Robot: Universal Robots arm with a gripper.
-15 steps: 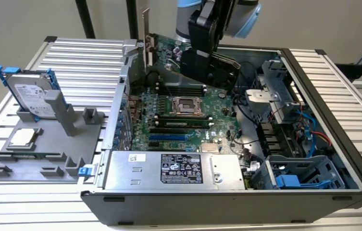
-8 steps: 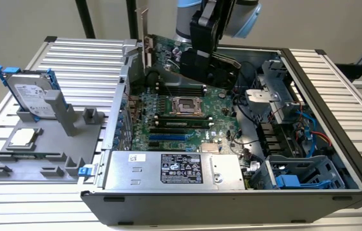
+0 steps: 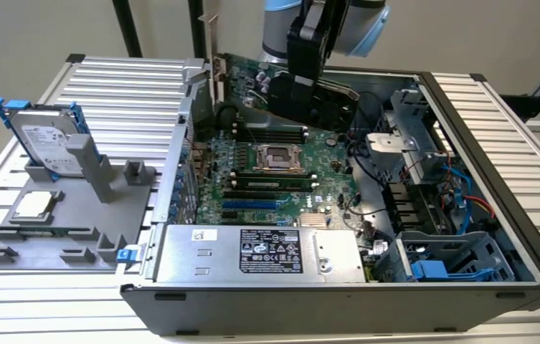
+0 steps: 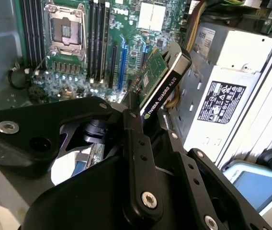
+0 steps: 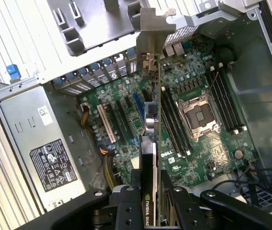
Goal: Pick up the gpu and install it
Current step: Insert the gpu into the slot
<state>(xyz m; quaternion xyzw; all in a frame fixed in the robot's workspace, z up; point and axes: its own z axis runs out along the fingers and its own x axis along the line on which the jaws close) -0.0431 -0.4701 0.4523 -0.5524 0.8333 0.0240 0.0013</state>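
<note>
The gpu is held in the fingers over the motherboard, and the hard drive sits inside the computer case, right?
No: in the exterior view the hard drive stands in the grey holder outside the case, on the exterior view's left. The gpu is held in the fingers over the motherboard.

Green-boarded gpu (image 3: 246, 82) with silver bracket hangs on edge over the motherboard (image 3: 280, 179), clamped in the tool (image 5: 150, 194).

Exterior view oblique above case (image 3: 346, 308); both wrist views close over motherboard (image 4: 73, 72) (image 5: 208, 148), seemingly opposed.
</note>
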